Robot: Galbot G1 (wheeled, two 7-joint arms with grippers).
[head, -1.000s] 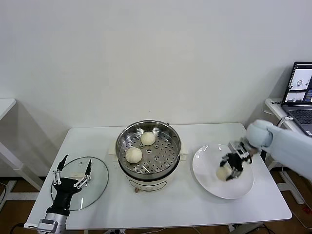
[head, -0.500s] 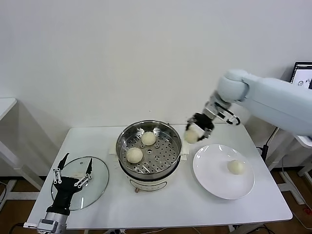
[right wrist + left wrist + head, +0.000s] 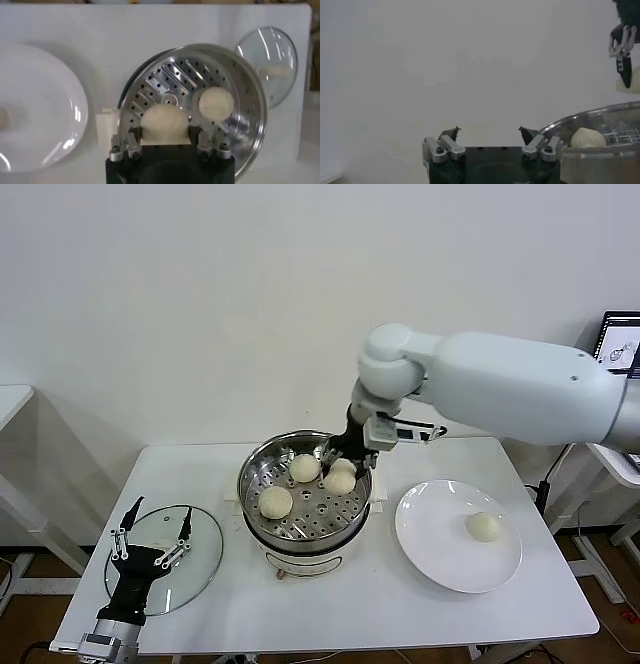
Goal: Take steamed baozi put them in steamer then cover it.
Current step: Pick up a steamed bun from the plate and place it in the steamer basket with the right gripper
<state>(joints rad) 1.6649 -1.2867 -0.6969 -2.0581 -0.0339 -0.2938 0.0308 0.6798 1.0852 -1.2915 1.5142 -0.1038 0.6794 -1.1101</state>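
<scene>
The steamer (image 3: 305, 529) stands at the table's middle, uncovered, with two baozi (image 3: 304, 467) (image 3: 275, 502) on its perforated tray. My right gripper (image 3: 341, 474) is shut on a third baozi (image 3: 342, 481), low over the tray's right side. In the right wrist view the held baozi (image 3: 164, 122) sits between the fingers (image 3: 134, 141) above the tray, beside another baozi (image 3: 216, 104). A fourth baozi (image 3: 484, 527) lies on the white plate (image 3: 440, 559). The glass cover (image 3: 190, 574) lies on the table at front left. My left gripper (image 3: 150, 536) is open and empty over it.
The plate stands right of the steamer. A laptop (image 3: 621, 344) stands on a side table at far right. The left wrist view shows the steamer's rim (image 3: 600, 111) with a baozi (image 3: 587, 136) inside, and my right gripper (image 3: 623, 55) above.
My right gripper took a baozi off the plate, carried it left, and lowered it over the steamer tray. The left arm has not moved.
</scene>
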